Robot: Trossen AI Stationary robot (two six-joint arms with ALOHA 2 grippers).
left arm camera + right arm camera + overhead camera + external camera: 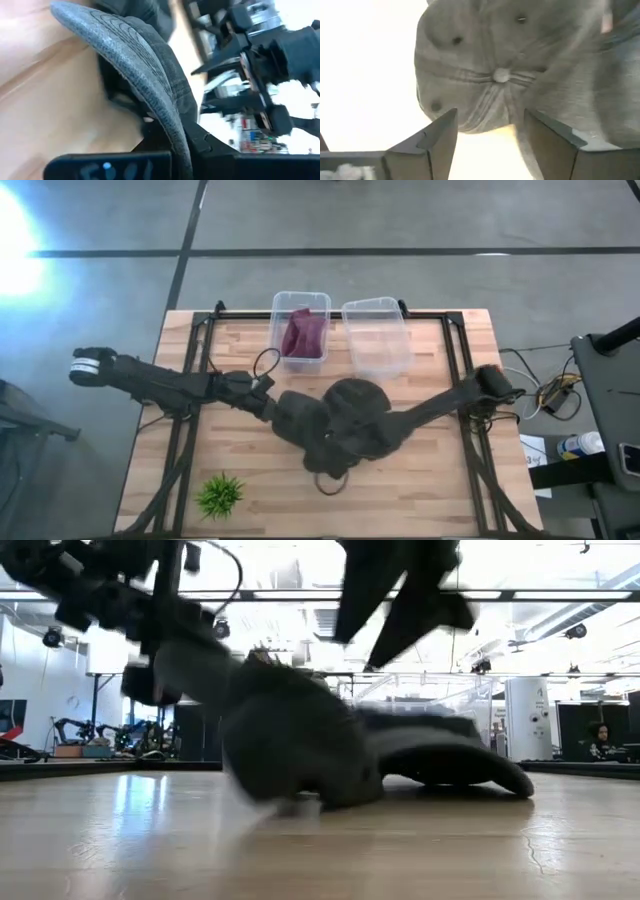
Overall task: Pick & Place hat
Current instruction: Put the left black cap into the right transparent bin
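Observation:
A dark grey cap [345, 430] lies mid-table; in the low view the cap [290, 740] stands tilted, with a second grey mound [440, 755] behind it. Whether that mound is a second cap, I cannot tell. My left gripper [295, 418] reaches in from the table's left and is shut on the brim; in its wrist view the left gripper [175, 150] shows at the bottom. My right gripper [490, 135] hangs open above the crown, whose top button [501, 75] shows between the spread fingers. In the low view the right gripper [400, 600] is clear above the cap. My left gripper pinches the cap's stitched brim [172, 117] between its two fingers. The fingers lie across the brim's edge and come roughly level from the table's left. The brim stands on edge, raised off the wood, while the cap's lower part [295, 802] is down at the tabletop.
Two clear plastic bins sit at the table's far edge: the left bin [278, 315] holds a maroon cloth [303, 333], and the right bin [377, 308] shows nothing inside. A small green plant [220, 494] lies near the near-left corner. Bare wood spreads along the near edge.

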